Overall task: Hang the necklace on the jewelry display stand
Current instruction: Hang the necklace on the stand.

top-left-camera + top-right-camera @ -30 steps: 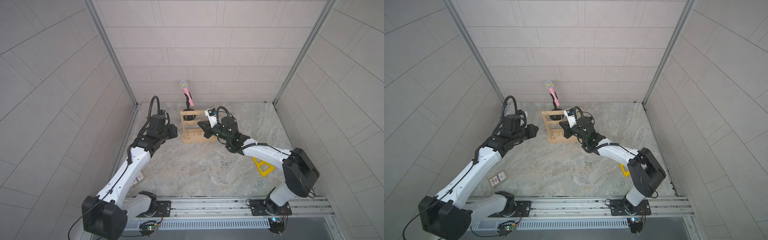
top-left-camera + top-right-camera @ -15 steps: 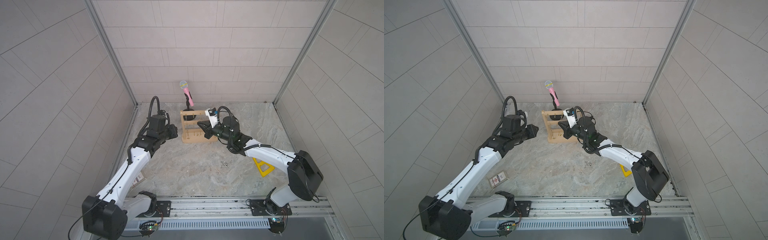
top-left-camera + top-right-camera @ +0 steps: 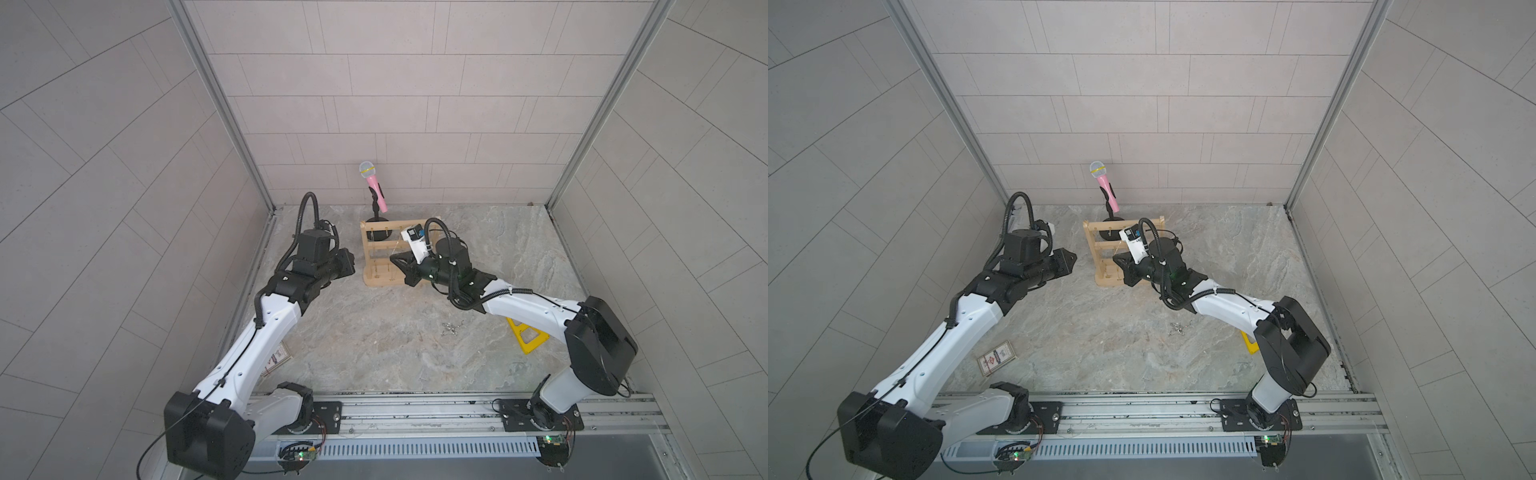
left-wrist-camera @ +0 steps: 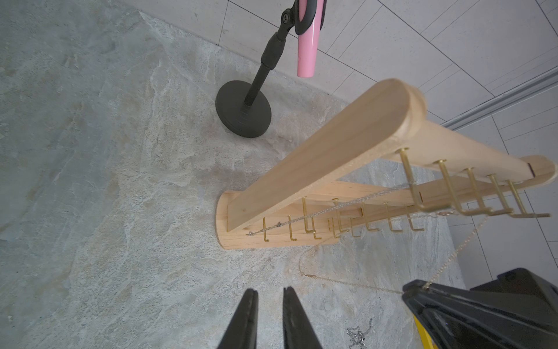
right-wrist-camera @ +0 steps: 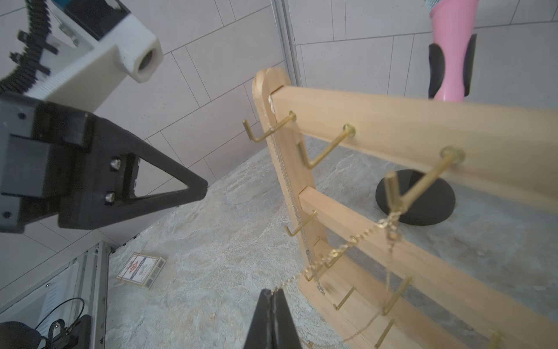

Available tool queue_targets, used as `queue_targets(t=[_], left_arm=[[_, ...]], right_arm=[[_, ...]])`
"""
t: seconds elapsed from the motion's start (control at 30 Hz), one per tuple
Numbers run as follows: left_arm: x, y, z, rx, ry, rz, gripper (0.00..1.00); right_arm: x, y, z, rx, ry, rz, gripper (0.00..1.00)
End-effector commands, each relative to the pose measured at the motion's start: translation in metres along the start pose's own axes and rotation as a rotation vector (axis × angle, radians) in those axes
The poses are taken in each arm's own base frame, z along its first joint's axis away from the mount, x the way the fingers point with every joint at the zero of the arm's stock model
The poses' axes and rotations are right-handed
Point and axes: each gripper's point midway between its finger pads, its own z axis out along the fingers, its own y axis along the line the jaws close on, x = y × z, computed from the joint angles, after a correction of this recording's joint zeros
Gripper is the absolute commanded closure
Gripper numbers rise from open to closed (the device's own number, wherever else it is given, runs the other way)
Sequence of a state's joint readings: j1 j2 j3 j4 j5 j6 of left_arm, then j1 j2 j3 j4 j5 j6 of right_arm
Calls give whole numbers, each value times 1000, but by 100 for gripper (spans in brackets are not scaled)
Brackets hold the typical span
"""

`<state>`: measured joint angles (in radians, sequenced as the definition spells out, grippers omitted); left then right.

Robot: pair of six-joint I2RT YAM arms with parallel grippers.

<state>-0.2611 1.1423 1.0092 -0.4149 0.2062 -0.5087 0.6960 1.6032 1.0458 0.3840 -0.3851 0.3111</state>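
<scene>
The jewelry display stand point(image 3: 376, 275) point(image 3: 1106, 279) is a light wooden rack with brass hooks, upright at the back of the floor. My right gripper point(image 3: 392, 261) point(image 5: 273, 291) is in front of it, shut on a thin gold necklace point(image 5: 389, 219). The chain runs taut from the fingertips up to a hook on the top bar, and its other strand hangs down past the lower bars. In the left wrist view the necklace's slack strand hangs in a loop above the floor. A silver chain point(image 5: 287, 181) hangs from the end hook. My left gripper point(image 3: 349, 266) point(image 4: 269, 291) hovers left of the stand, slightly open and empty.
A pink microphone point(image 3: 374, 185) on a black stand rises just behind the rack. A loose silver chain point(image 3: 451, 329) lies on the floor under my right forearm, with a yellow plastic piece point(image 3: 528, 336) beside it. A small card box point(image 3: 996, 357) lies at the near left. Tiled walls enclose three sides.
My right gripper has shifted slightly left and nearer in front of the stand, keeping hold of the gold chain. The left arm has stayed where it was.
</scene>
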Motion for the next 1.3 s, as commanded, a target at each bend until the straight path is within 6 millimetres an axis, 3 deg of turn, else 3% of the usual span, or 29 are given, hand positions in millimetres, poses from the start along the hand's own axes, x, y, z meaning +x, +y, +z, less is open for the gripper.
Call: queue_targets(t=[0.0, 0.43, 0.67, 1.27], left_arm=[[-1, 1, 0, 4, -14, -11, 79], [-2, 1, 1, 6, -12, -12, 80], [-2, 2, 1, 5, -12, -13, 79], [-1, 3, 2, 2, -6, -14, 80]], right_arm=[[2, -2, 6, 9, 15, -12, 100], [17, -12, 12, 47, 50, -6, 98], [15, -14, 12, 61, 42, -10, 89], [2, -29, -17, 123, 7, -24, 85]])
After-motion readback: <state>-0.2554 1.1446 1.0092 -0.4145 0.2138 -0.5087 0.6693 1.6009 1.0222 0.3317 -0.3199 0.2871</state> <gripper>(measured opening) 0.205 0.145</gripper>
